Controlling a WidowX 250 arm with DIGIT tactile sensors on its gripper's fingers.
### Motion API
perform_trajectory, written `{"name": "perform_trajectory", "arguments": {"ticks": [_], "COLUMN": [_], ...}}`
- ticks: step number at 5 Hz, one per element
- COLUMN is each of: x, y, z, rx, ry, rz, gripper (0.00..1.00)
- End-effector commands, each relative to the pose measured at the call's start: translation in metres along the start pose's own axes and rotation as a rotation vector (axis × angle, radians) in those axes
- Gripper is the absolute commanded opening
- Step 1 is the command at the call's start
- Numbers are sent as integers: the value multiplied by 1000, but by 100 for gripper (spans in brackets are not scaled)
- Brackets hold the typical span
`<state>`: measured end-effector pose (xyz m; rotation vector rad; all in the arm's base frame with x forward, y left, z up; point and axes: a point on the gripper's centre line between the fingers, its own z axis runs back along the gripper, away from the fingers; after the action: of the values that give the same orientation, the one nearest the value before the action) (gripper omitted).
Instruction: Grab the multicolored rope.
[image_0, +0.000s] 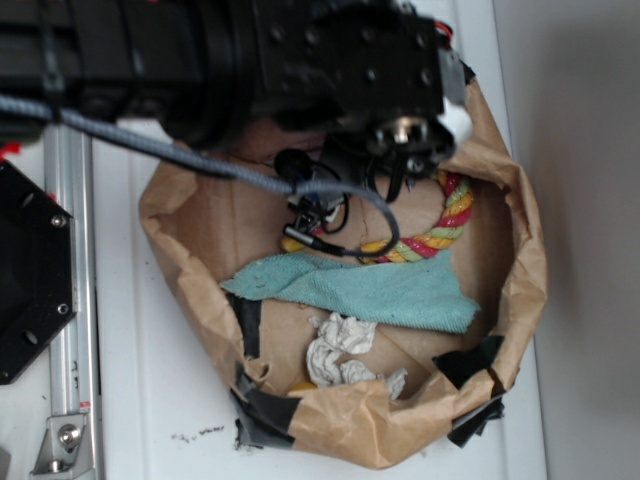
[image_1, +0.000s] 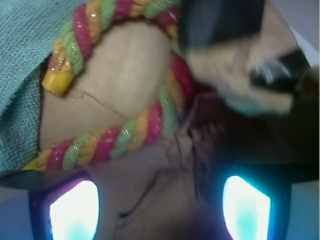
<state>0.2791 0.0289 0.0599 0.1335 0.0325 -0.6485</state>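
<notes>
Tool low over the rope, nothing gripped yet.

From the wrist view I see my tool (image_1: 160, 205) spread wide, its two lit fingertips (image_1: 75, 210) at six o'clock with bare brown paper between them; the rope (image_1: 125, 135) loops just beyond, toward twelve o'clock, one yellow end (image_1: 56, 81) at ten o'clock beside the teal cloth (image_1: 20, 60). In the outside view the rope (image_0: 445, 228) curls along the paper bag (image_0: 520, 290) wall at about two o'clock, behind the cloth (image_0: 380, 290), with a white paper wad (image_0: 340, 350) nearer six. My worry: closing here would pinch only bag paper, or drag the cloth edge in with the rope. The thick cord could also roll off one finger.
</notes>
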Motion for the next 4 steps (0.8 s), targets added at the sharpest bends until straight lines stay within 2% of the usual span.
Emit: {"name": "perform_trajectory", "arguments": {"ticks": [1, 2, 3, 4], "x": [23, 25, 26, 33], "y": [-17, -22, 5, 22], "z": [43, 44, 29, 8], "rx": [56, 65, 52, 13], "ry": [-155, -162, -167, -198], "rz": [-90, -119, -123, -228], "gripper": [100, 100, 100, 100]}}
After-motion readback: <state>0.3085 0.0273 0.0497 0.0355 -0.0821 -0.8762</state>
